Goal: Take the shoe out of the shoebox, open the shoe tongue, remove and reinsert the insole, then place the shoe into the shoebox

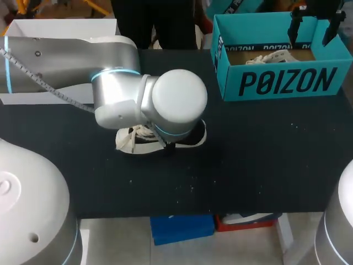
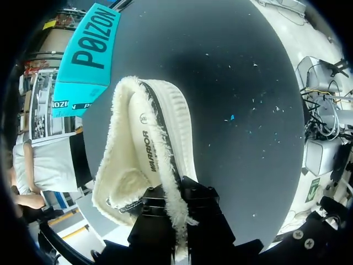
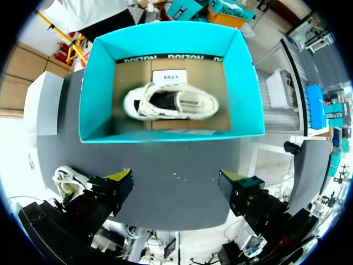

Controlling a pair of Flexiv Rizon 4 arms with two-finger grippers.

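Your left claw (image 2: 175,203) gripped the shoe's fleecy edge (image 2: 144,149). The shoe (image 1: 132,141) lay on the counter (image 1: 265,165) at centre frame. Your right claw (image 3: 177,182) hung open over the shoebox (image 1: 287,83), upper right.

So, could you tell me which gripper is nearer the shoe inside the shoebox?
Right: right gripper hangs above that shoe; left gripper is at mid-table, holding the loose shoe's fleecy edge.

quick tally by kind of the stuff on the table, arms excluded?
Shoes: 2 (loose shoe, boxed shoe)
Boxes: 2 (teal shoebox, white box)
Total: 4
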